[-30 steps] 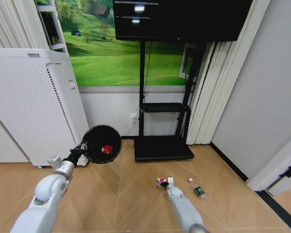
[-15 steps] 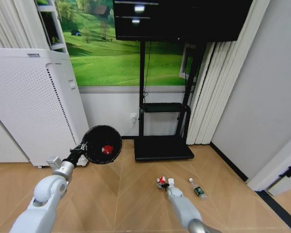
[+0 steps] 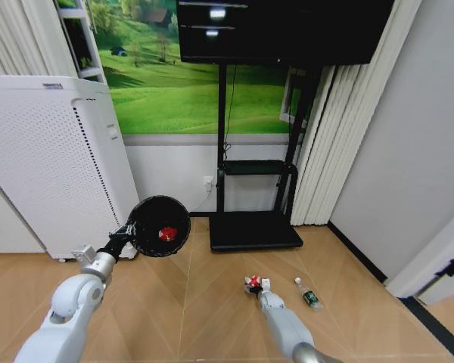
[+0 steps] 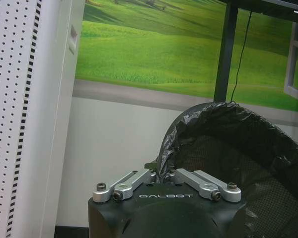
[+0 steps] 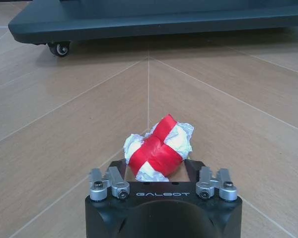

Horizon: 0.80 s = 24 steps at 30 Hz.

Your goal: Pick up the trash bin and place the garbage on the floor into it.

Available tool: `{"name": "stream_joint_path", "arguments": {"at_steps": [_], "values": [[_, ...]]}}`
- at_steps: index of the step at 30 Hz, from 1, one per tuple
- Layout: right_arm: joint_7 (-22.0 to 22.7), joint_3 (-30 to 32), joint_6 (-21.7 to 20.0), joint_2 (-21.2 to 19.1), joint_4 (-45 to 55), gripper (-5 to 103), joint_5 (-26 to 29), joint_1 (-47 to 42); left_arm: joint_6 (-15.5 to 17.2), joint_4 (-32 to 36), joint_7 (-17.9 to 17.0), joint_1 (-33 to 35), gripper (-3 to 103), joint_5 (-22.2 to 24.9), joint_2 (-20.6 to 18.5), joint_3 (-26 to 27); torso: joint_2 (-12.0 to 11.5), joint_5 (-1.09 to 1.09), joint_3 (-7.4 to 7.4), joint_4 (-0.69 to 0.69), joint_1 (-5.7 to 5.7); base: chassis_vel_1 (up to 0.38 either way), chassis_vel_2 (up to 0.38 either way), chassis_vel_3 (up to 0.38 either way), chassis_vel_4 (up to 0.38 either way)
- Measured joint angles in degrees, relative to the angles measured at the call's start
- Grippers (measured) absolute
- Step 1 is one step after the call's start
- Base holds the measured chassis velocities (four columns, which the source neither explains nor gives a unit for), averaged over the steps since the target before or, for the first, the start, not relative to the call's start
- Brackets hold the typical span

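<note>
Barely shifted since a second earlier: left arm a touch nearer the lower corner, bin held in the same spot, right arm lowered a little, gripper closing around its wrapper.

Head view: held the trash bin [image 3: 160, 225] off the floor in the left gripper [image 3: 125, 231], mouth tipped toward the camera, a red-and-white piece of garbage [image 3: 166, 233] lying inside. Stood just beside the white perforated appliance [image 3: 53, 162] on the left. Reached down to the wooden floor [image 3: 197, 302] with the right gripper [image 3: 259, 285], tip meeting a crumpled red-and-white wrapper [image 3: 251, 283]. Lay a little to the right of it, a small clear bottle [image 3: 309, 295] with a green label. Behind, a black wheeled stand [image 3: 255, 227] against the wall.

Left wrist view: clamped on the bin's rim [image 4: 164, 158], fingers [image 4: 129, 181] closed together over the black liner, mesh wall visible inside, bin close in front of the wall.

Right wrist view: closing on the wrapper [image 5: 159, 148], white paper crossed by red bands, lying between the two fingers [image 5: 193, 168] low over the floor boards; stand base and one castor [image 5: 59, 48] beyond.
</note>
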<state>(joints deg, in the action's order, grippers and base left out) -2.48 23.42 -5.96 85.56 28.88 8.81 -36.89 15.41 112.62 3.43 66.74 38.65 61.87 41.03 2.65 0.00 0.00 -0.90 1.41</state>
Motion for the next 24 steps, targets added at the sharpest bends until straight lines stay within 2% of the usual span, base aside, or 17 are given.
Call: {"name": "stream_joint_path", "arguments": {"at_steps": [1,3,4,5,6,12,24], "values": [[0.0,0.0,0.0,0.0,0.0,69,0.0,0.0,0.0,0.0,0.0,0.0,4,0.0,0.0,0.0,0.0,0.00,0.00,0.00,0.00,0.000,0.000,0.000,0.000],[0.1,0.0,0.2,-0.1,0.0,57,0.0,-0.1,0.0,0.0,0.1,-0.1,4,0.1,0.0,0.0,0.0,0.00,0.00,0.00,0.00,0.000,0.000,0.000,0.000],[0.1,0.0,0.2,-0.1,0.0,57,0.0,-0.1,0.0,0.0,0.1,-0.1,4,0.1,0.0,0.0,0.0,0.00,0.00,0.00,0.00,0.000,0.000,0.000,0.000],[0.2,0.0,0.2,-0.1,0.0,47,0.0,-0.1,0.0,0.0,0.2,-0.1,4,0.1,0.0,0.0,0.0,0.00,0.00,0.00,0.00,0.000,0.000,0.000,0.000],[0.2,0.0,0.3,-0.2,0.0,41,0.0,-0.1,0.0,0.0,0.3,-0.1,4,0.2,0.0,0.0,0.0,0.00,0.00,0.00,0.00,0.000,0.000,0.000,0.000],[0.3,0.0,0.7,-0.1,-0.2,30,0.0,-0.1,0.0,-0.1,0.4,-0.1,4,0.2,0.0,-0.1,0.0,0.00,0.00,0.00,0.00,0.000,0.000,0.000,0.000],[0.4,0.4,0.3,-0.6,4.5,29,0.7,-3.1,0.0,-0.3,0.6,0.1,4,-0.1,0.5,-0.4,0.0,0.00,0.00,0.00,0.00,0.000,0.000,0.000,0.000]]}}
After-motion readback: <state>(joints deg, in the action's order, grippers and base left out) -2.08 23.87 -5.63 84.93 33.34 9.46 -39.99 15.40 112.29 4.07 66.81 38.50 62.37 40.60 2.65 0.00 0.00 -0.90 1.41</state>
